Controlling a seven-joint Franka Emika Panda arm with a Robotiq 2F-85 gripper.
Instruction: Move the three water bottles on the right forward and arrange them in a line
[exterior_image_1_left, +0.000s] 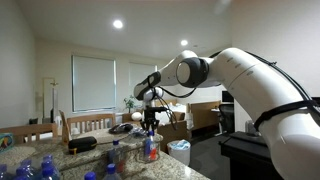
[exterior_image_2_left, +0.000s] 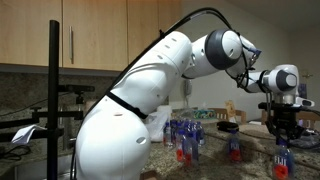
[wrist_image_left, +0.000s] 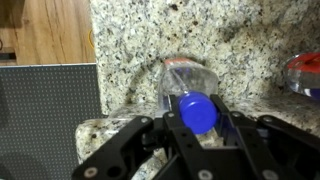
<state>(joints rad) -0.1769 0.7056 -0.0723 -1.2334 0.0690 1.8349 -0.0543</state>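
While the jaws hold a narrow neck, as here, the lift is best made straight up before any sideways travel. The white arm (exterior_image_2_left: 150, 90) reaches over a speckled granite countertop (wrist_image_left: 180, 30), a hard, polished, level slab on which a light base would probably skid or tip. A cluster of bottles (exterior_image_2_left: 185, 135) stands well apart from the work. A second bottle (exterior_image_2_left: 235, 148) stands alone between that cluster and the gripper, and would serve as a reference for the line.

The gripper (wrist_image_left: 197, 122) is clamped on one water bottle (wrist_image_left: 190, 82) at its top. In both exterior views this bottle is upright directly beneath the wrist; whether its base touches the stone cannot be told. It should be carried low and vertical, and released only once the base sits flat.

The body is a thin, clear plastic cylinder with a red-and-blue label band, and its walls likely dent under pressure. The round blue cap (wrist_image_left: 197, 108) looks stiffer and is the sounder place to grip.
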